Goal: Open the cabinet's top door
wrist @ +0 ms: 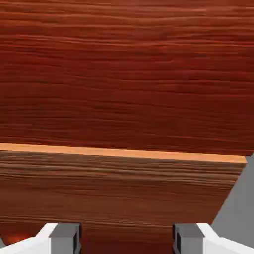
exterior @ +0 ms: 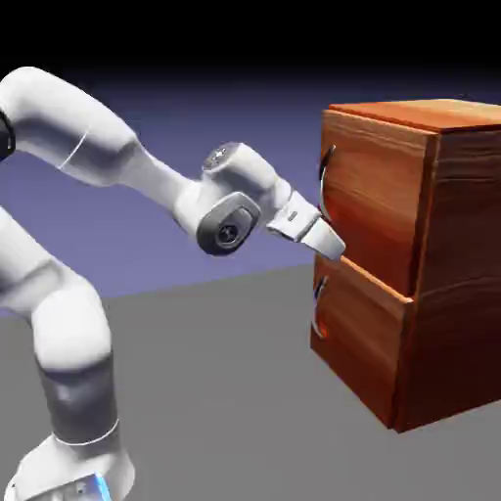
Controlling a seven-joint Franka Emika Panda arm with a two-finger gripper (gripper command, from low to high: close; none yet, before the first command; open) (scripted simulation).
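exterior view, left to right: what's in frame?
Arm's base column → wrist housing → gripper, jaws apart, tips near the seam between the two fronts → top door with its silver handle → cabinet side wall.

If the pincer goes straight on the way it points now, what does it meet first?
Most likely bare wood of the cabinet front, near the seam under the top door. The pincer is open, and the hand view shows no handle ahead; depth is unclear.

glossy white rounded arm [exterior: 88, 147]; grey joint cap; small grey fingertips [wrist: 67, 238]
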